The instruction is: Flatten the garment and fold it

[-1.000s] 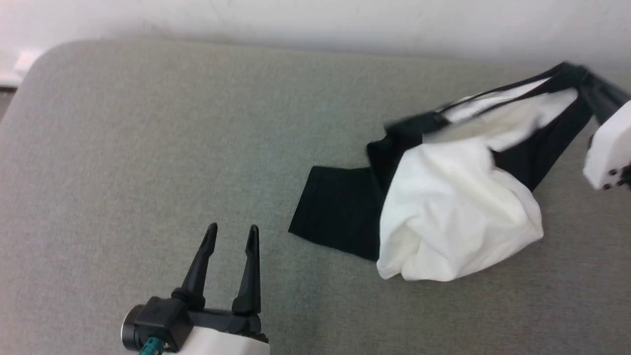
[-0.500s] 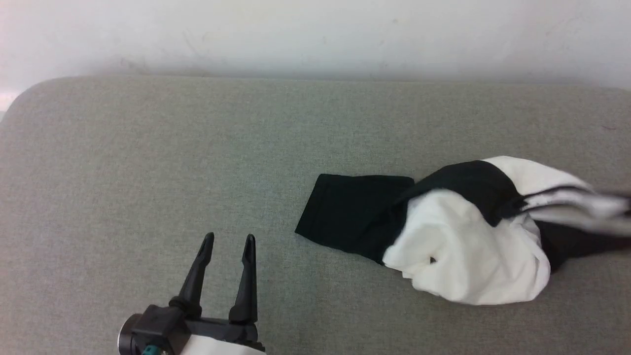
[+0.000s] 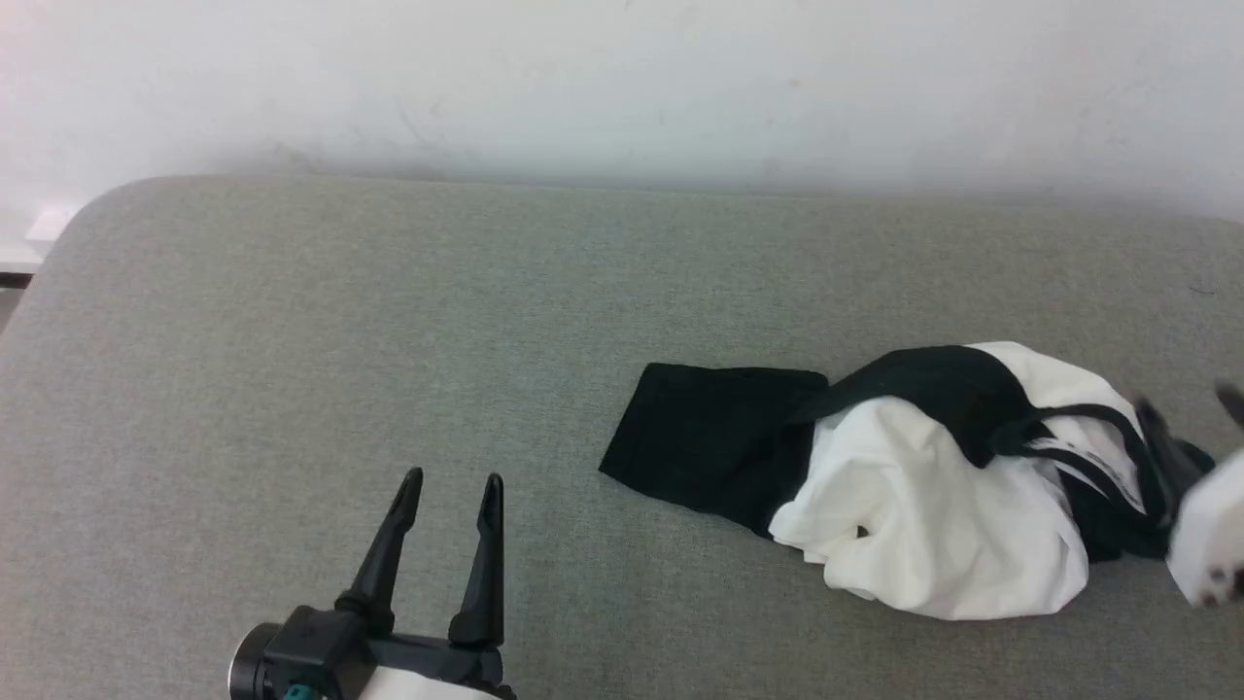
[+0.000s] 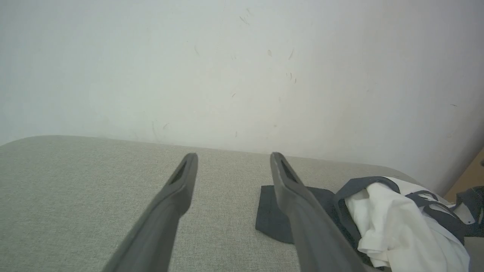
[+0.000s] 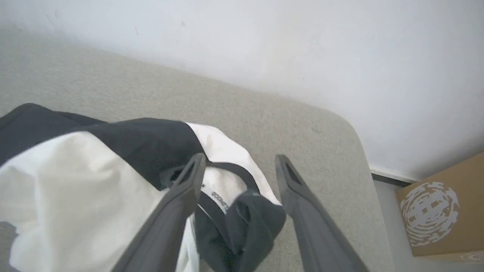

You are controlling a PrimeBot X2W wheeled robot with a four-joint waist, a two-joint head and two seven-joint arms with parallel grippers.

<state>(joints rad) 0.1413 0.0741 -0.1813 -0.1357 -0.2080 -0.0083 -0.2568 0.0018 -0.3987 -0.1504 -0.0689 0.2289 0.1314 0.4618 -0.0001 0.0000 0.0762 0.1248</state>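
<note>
Shirt (image 3: 933,515) dropped, heaped at the right end of the grey table (image 3: 292,340).
Head view: a second ago the right gripper (image 3: 1188,403) held the collar lifted and stretched; now its fingers stand apart at the collar and the shirt lies crumpled, white body bunched, one black sleeve flat toward the left. Left wrist view: left gripper (image 4: 233,156) spread wide over bare table, shirt (image 4: 385,219) to its right, not touching. Right wrist view: right gripper (image 5: 241,158) spread, the black neckband and printed tape slack between its fingers.
</note>
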